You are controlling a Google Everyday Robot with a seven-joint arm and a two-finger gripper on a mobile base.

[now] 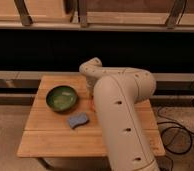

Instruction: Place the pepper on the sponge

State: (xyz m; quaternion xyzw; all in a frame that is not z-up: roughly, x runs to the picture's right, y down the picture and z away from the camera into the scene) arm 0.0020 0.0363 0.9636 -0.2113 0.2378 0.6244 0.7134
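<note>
Watching from the side: the gripper [92, 95] is down at the table [50, 144], just right of the green bowl [62, 97], tucked behind the big white arm [122, 117], so I barely see it. It's closed. A sliver of red-orange shows at the arm's edge there, and I take that for the pepper [91, 103]. It sits between bowl and arm, up and right of the sponge [78, 120] and apart from it. I can't confirm whether the closed gripper has the pepper or just sits beside it.

The sponge lies flat on the wood in front of the bowl with its top bare, so the pepper isn't on it.

Handling guess: the pepper is light, slim and smooth-skinned, likely to roll or slip. Pinch across the middle of its length with a modest squeeze. The sponge is soft and will give a bit.

Arm pose: the wrist folds over sharply and points down. The forearm runs back toward the near right corner, covering the table's right side.
</note>
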